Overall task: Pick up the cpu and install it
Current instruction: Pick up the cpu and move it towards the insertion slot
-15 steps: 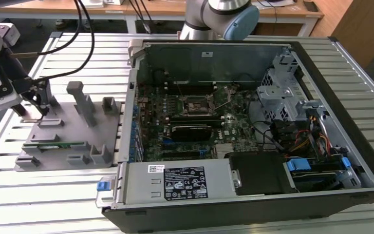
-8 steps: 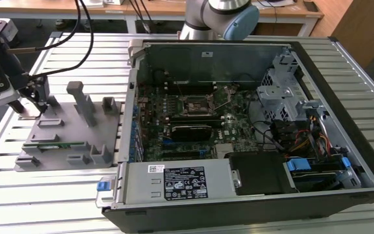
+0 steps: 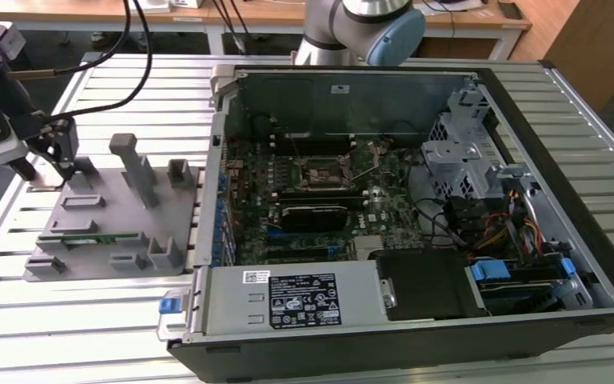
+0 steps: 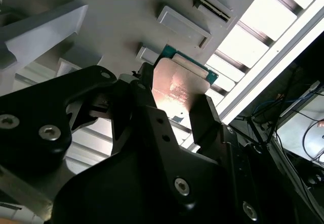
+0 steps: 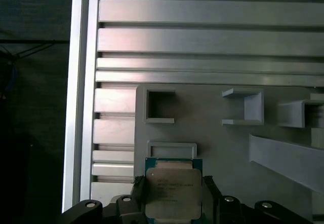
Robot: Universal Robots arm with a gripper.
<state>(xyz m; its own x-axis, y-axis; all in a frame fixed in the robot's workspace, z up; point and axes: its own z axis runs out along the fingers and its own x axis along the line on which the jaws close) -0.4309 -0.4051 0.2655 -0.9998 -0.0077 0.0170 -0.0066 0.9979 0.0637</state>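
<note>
You have the end effector [image 5: 173, 188] clamped on the cpu [image 5: 173, 194]: in both wrist views its two black fingers [image 4: 202, 115] press on opposite edges of the chip. In the exterior view it hangs over the far corner of the grey fixture plate [image 3: 125, 220], which lies on the slatted desk [image 3: 93, 320]. The open computer case [image 3: 563, 200] stands at the exterior view's right, well apart.
</note>
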